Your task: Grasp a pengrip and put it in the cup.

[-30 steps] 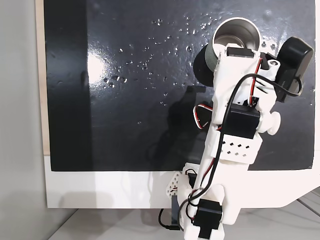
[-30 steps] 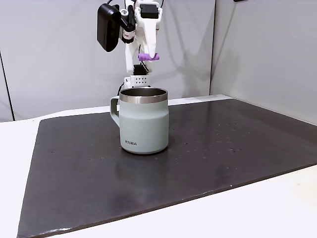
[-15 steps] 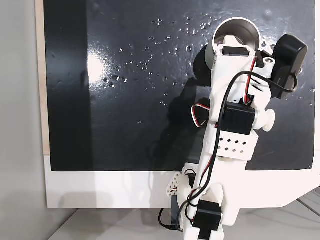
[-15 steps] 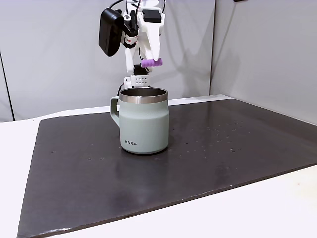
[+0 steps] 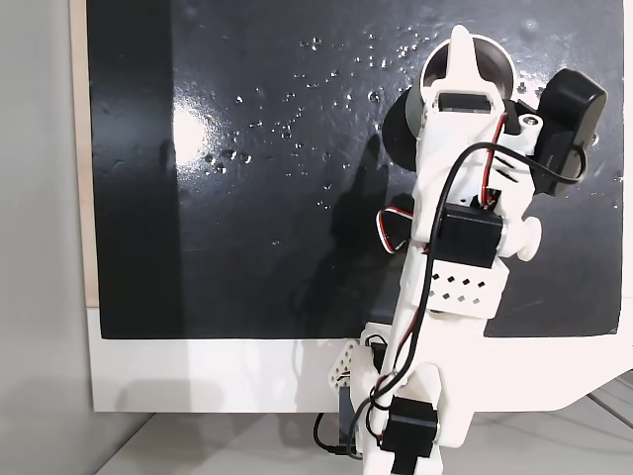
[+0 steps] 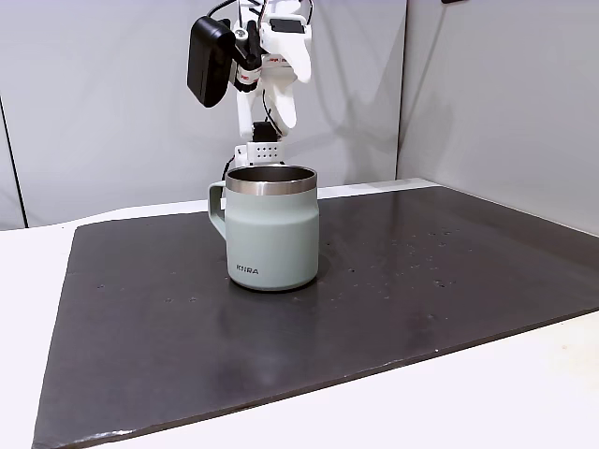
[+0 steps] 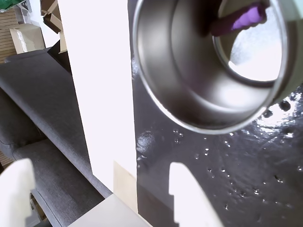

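Note:
The cup (image 6: 271,234), pale grey-green with a steel rim and a handle on its left, stands on the dark mat. In the wrist view I look down into the cup (image 7: 189,75), and the light-purple pengrip (image 7: 240,20) lies inside it against the far wall. My gripper (image 6: 288,98) hangs open above the cup with nothing between its fingers. In the wrist view the gripper (image 7: 99,165) shows two white fingers spread wide apart. Seen from above, one white finger (image 5: 461,54) reaches over the cup's rim (image 5: 500,55).
The black mat (image 6: 421,281) covers most of the white table (image 6: 524,393) and has small specks on it. Grey walls stand behind the arm. The arm's base (image 5: 406,435) sits at the table's near edge in the view from above.
The gripper, shut on the pengrip above the cup earlier, has opened. The pengrip has left the fingers and now lies inside the cup.

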